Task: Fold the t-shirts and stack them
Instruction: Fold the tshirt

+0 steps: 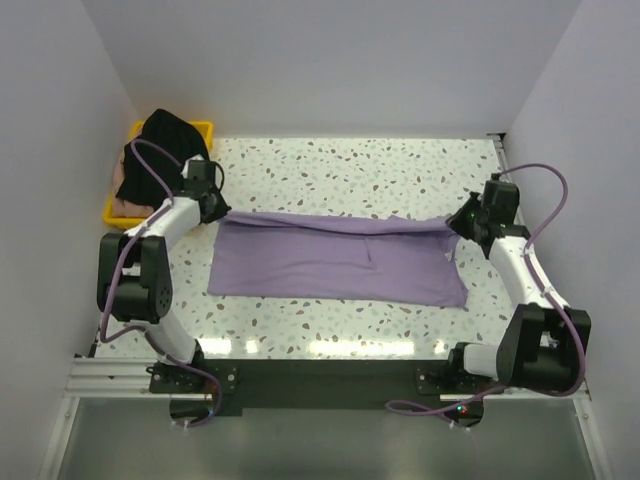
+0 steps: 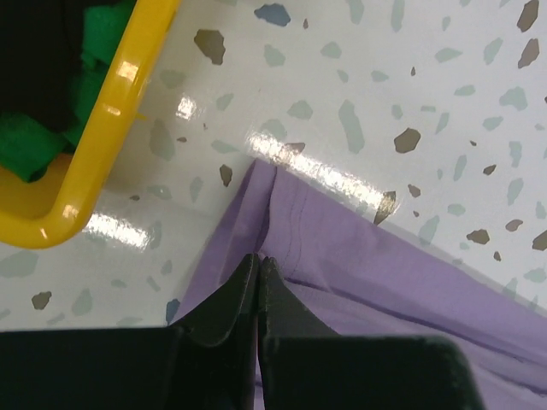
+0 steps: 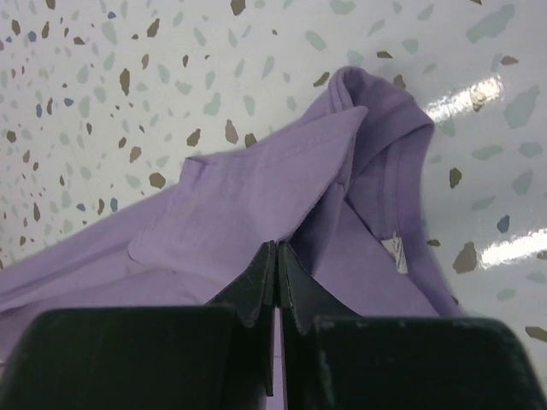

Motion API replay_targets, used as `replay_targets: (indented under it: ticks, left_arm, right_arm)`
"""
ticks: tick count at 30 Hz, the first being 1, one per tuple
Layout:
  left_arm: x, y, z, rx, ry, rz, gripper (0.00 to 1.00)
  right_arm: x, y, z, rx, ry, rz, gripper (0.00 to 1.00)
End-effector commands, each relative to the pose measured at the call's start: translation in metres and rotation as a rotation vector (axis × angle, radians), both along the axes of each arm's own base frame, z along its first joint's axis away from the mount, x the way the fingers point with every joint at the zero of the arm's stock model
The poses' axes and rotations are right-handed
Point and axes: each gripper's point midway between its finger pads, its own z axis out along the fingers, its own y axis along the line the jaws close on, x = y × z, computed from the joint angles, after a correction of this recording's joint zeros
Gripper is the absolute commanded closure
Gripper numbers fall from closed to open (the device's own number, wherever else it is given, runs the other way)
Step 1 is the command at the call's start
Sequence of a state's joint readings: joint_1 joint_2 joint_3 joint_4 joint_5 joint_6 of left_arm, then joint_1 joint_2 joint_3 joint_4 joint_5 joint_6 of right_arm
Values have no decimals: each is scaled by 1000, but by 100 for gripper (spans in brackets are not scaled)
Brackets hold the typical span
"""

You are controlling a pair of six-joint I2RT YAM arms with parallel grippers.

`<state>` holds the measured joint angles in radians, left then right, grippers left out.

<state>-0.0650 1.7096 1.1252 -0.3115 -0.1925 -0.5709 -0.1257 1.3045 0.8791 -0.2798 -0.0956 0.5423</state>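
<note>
Lavender cloth lies across the middle of the speckled table (image 1: 350, 165): the lavender t-shirt (image 1: 340, 262), spread wide from nine o'clock to three o'clock, its far edge drawn into a taut line between the two arms. The left gripper (image 1: 215, 208) is closed on the shirt's corner at ten o'clock. The right gripper (image 1: 462, 222) is pinched shut on a fold by the collar at two o'clock, with the white neck label (image 3: 395, 254) just beside its fingers.

The fabric looks light and limp, so it should sag and wrinkle unless both corners travel together; corners and seams give the surest hold. Bare tabletop runs toward twelve o'clock. The yellow tray (image 1: 205, 127), holding the black t-shirt (image 1: 165, 150) and the pale pink t-shirt (image 1: 125, 207), crowds the left arm at ten o'clock.
</note>
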Motion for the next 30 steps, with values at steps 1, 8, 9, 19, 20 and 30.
replay_targets:
  ticks: [1,8,9,19,20,30]
  left_arm:
    - [0,4,20,-33,-82,39,100]
    - [-19,6,9,-37,-54,63,100]
    - [-22,7,7,-34,-46,70,100]
    - [-37,16,1,-10,-19,119,100]
    - [-39,16,0,-7,-15,121,100]
    - [-48,18,-7,-11,3,143,100]
  right_arm:
    - [-16,-7,5,-21,-13,-38,100]
    - [-37,-7,-3,-28,6,-48,100]
    - [-39,-8,-4,-33,8,-56,100]
    - [-58,-21,-19,-39,63,-110,100]
    - [-58,-22,-19,-36,64,-114,100]
    - [-67,-23,-36,-15,103,-118,100]
